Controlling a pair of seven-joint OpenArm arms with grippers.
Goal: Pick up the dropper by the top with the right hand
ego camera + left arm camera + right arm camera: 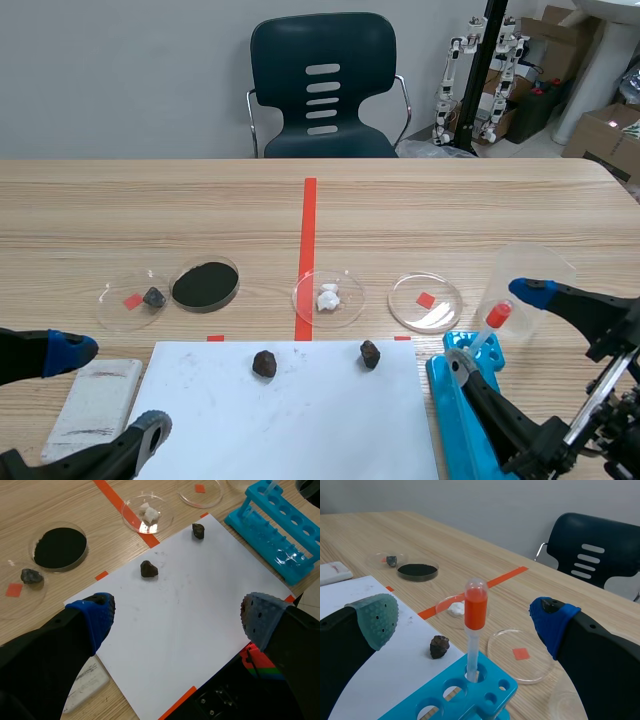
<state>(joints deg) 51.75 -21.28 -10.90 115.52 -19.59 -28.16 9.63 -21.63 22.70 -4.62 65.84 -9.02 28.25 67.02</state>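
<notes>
Right jaws stood open flanking the dropper [475, 611]; left jaws open too. A skewed squeeze might tip the rack [470, 702].

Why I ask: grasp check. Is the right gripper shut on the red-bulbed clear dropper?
No, the right gripper stands open, clear of the dropper.

We saw the dropper [475, 625], a clear tube with an orange-red top, standing straight up in an end hole of the blue rack [492, 673].
</notes>
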